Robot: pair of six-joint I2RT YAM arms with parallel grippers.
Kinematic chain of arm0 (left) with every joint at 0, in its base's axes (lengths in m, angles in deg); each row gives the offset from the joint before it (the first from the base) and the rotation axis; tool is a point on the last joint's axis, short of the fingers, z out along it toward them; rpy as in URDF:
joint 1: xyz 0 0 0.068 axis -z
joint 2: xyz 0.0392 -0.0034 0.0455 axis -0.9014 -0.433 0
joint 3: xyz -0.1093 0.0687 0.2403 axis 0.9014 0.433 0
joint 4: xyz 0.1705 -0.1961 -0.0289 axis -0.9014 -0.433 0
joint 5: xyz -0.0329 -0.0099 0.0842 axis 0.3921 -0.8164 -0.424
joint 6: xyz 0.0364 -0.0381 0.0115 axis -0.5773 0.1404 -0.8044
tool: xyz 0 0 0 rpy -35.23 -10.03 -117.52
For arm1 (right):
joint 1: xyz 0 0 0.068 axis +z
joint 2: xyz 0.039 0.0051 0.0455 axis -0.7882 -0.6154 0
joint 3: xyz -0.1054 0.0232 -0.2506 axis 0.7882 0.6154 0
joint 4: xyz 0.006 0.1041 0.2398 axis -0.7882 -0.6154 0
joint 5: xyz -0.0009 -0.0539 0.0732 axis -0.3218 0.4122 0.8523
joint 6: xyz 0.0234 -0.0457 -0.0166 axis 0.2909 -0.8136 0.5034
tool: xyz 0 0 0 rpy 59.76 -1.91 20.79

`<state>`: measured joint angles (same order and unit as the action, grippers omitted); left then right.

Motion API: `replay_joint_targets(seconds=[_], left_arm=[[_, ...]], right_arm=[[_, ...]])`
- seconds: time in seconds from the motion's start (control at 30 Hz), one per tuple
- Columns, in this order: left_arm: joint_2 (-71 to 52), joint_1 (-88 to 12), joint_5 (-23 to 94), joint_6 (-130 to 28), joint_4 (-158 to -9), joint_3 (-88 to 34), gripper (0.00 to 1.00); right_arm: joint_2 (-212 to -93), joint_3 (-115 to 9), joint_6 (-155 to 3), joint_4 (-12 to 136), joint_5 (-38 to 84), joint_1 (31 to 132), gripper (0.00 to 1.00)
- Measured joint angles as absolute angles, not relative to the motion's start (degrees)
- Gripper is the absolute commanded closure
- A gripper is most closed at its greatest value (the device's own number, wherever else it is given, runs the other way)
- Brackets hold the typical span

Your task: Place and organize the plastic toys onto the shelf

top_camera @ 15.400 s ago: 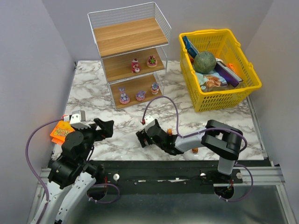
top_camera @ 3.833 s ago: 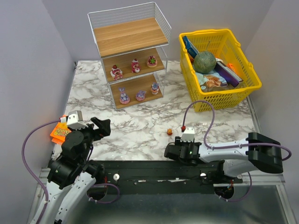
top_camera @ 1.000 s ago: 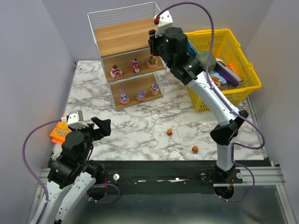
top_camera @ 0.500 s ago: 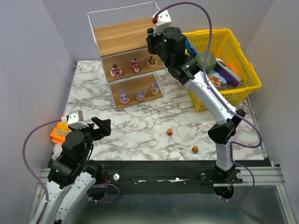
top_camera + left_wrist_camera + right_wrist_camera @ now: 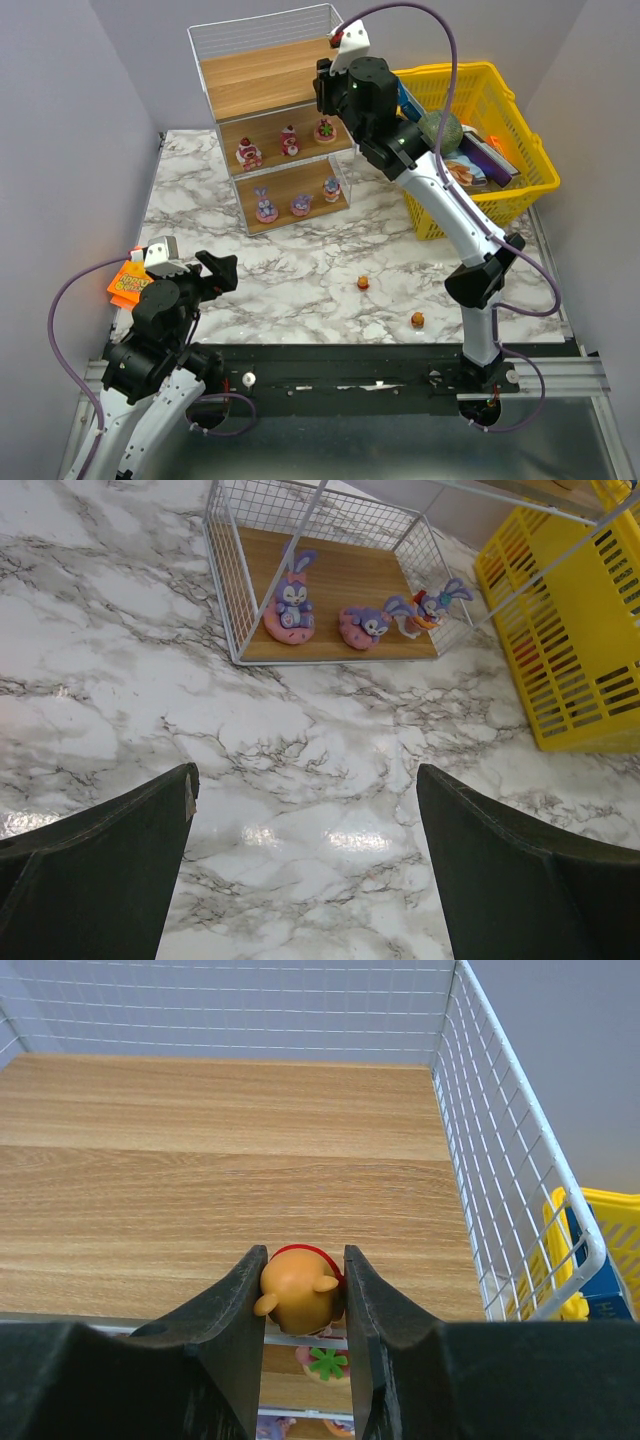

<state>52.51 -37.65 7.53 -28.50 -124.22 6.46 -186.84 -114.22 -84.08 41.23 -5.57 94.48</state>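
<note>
My right gripper (image 5: 303, 1260) is shut on an orange-yellow plastic toy (image 5: 297, 1290) with a red band. It holds the toy just above the front edge of the top board (image 5: 230, 1160) of the shelf (image 5: 280, 78). The top view shows that gripper (image 5: 328, 97) at the shelf's upper right corner. Three red-pink toys (image 5: 290, 142) stand on the middle board and three purple ones (image 5: 290, 605) on the bottom board. Two orange toys (image 5: 363, 283) (image 5: 417, 320) lie on the marble table. My left gripper (image 5: 305, 790) hangs open over bare table at the near left (image 5: 222, 272).
A yellow lattice basket (image 5: 500, 95) stands right of the shelf, holding a green ball (image 5: 438, 131) and packets. An orange packet (image 5: 125, 285) lies at the table's left edge beside the left arm. White wire walls (image 5: 500, 1160) fence the top board's back and right side.
My right arm has risen from the table's near edge to the shelf top with the orange toy. Over the last second it only shifted slightly. The left arm has not moved.
</note>
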Motion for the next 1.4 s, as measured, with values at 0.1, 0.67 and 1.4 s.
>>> replay_joint_targets(seconds=[0.1,0.67,1.4], left_arm=[[52.51,-37.65,7.5,-28.5,-124.22,6.46,0.01],[52.51,-37.65,7.5,-28.5,-124.22,6.46,0.01],[52.51,-37.65,7.5,-28.5,-124.24,6.46,0.01]], right_arm=[[-186.95,-114.3,-82.51,41.21,-5.57,94.17,0.82],[-187.62,-114.26,-79.75,41.86,-4.04,93.17,0.83],[-188.72,-114.02,-80.08,44.27,-3.23,92.03,0.83]])
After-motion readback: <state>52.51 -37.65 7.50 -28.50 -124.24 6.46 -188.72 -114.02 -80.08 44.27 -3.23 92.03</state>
